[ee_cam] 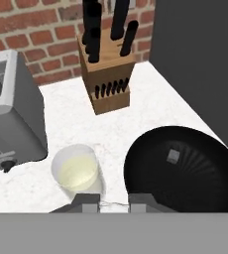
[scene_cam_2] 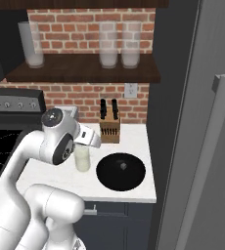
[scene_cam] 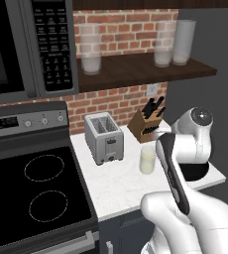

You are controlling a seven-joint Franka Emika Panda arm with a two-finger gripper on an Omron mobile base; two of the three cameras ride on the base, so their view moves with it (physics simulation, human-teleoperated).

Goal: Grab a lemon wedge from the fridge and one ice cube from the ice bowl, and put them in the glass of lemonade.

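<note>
The glass of lemonade (ee_cam: 78, 172) stands on the white counter, just left of the black ice bowl (ee_cam: 185, 188). A small grey ice cube (ee_cam: 173, 156) lies in the bowl. My gripper (ee_cam: 114, 202) hovers above the counter, over the gap between glass and bowl. Its tips stand a little apart, and what lies between them is hidden. From the right base, the hand hangs just above the glass (scene_cam_2: 82, 159), beside the bowl (scene_cam_2: 109, 178). The glass (scene_cam: 147, 159) also stands before the toaster's right side. The fridge (scene_cam_2: 202, 122) rises at the right. The lemon wedge is out of view.
A silver toaster (scene_cam: 104, 137) and a wooden knife block (ee_cam: 107, 74) stand at the back of the counter. The black stove (scene_cam: 36, 193) lies left, with a microwave (scene_cam: 27, 44) above. Frosted glasses (scene_cam_2: 108, 46) sit on the shelf. The fridge's bar handle (scene_cam_2: 210, 161) is near.
</note>
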